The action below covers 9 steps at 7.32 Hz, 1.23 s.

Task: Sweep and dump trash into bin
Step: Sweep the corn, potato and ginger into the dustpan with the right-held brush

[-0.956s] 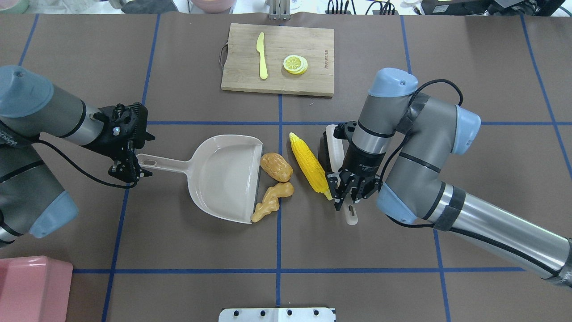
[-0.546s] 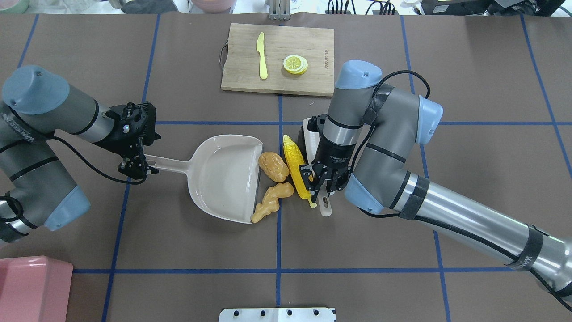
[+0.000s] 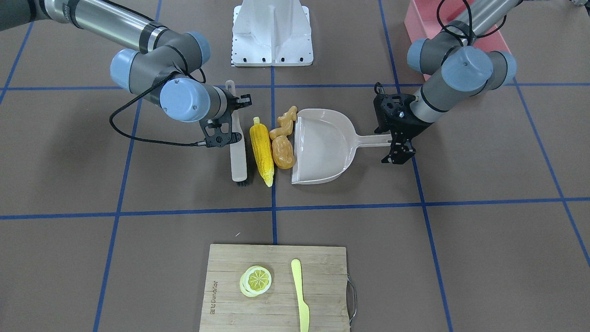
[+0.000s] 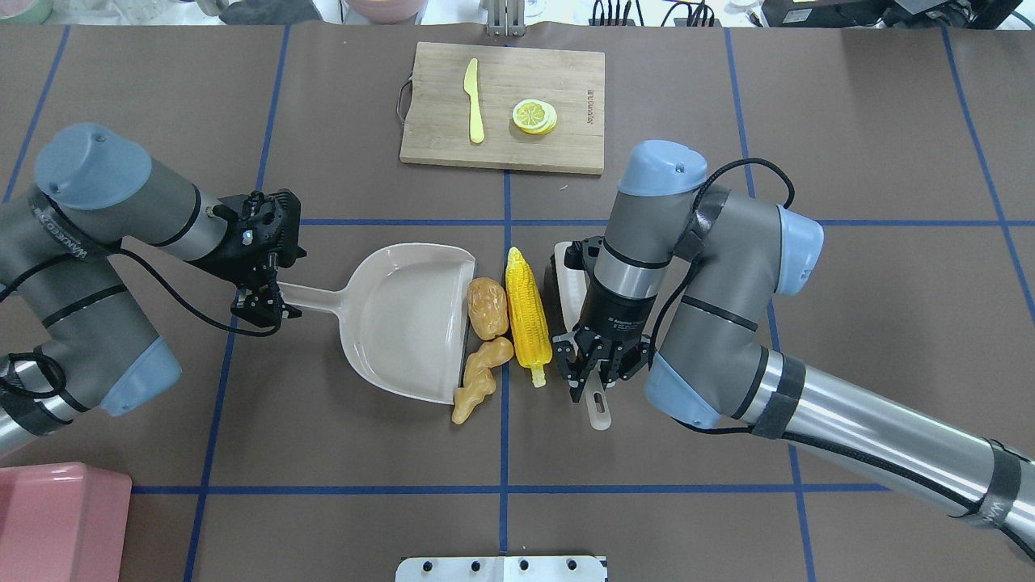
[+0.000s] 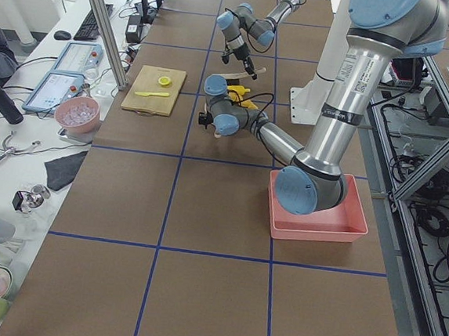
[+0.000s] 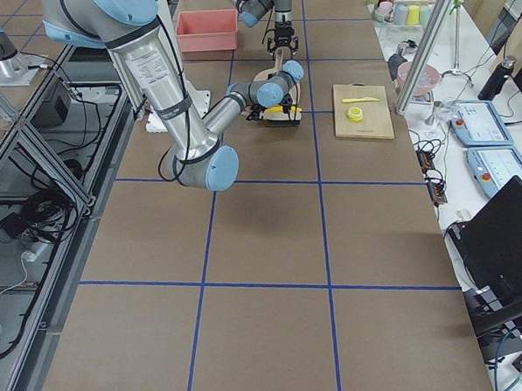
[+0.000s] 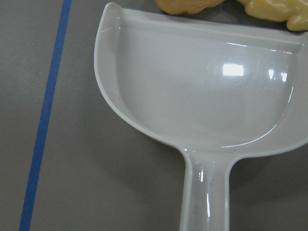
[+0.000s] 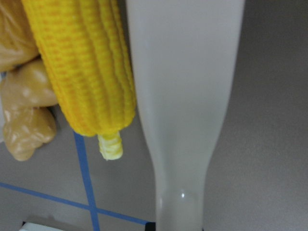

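Overhead exterior has my right pincer clenched on the brush handle and my left pincer clenched on the dustpan handle. Corn lies just beside the brush. Potato and ginger sit at the pan's lip on the counter, and the bin is well apart at my left. These toys look light, hard and slick: corn should roll, ginger may snag at the lip's corner. I'd push broadside rather than pinch, then carry the glossy pan level.
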{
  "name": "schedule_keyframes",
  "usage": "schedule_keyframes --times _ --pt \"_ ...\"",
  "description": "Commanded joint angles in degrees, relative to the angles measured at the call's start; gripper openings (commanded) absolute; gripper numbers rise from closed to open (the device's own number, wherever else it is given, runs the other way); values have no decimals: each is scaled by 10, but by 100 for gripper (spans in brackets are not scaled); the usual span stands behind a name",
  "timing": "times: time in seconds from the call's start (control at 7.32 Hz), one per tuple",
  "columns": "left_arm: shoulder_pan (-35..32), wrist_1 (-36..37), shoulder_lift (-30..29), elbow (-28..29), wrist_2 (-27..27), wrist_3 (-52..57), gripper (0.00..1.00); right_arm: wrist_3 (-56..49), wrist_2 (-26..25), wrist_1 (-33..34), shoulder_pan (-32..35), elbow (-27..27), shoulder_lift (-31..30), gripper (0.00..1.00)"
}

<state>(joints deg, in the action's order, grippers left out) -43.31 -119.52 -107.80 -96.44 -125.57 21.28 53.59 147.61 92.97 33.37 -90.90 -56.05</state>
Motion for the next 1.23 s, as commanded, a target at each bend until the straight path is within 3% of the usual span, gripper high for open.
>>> schedule_keyframes --times 0.0,0.68,1.09 --pt "-1 0 5 0 -3 3 92 19 -6 -1 -33 -13 -4 0" --pt "3 -47 26 2 -4 3 92 25 -36 -34 -45 16 40 0" --pt "4 -69 43 1 -4 2 92 80 -46 -106 -54 42 61 0"
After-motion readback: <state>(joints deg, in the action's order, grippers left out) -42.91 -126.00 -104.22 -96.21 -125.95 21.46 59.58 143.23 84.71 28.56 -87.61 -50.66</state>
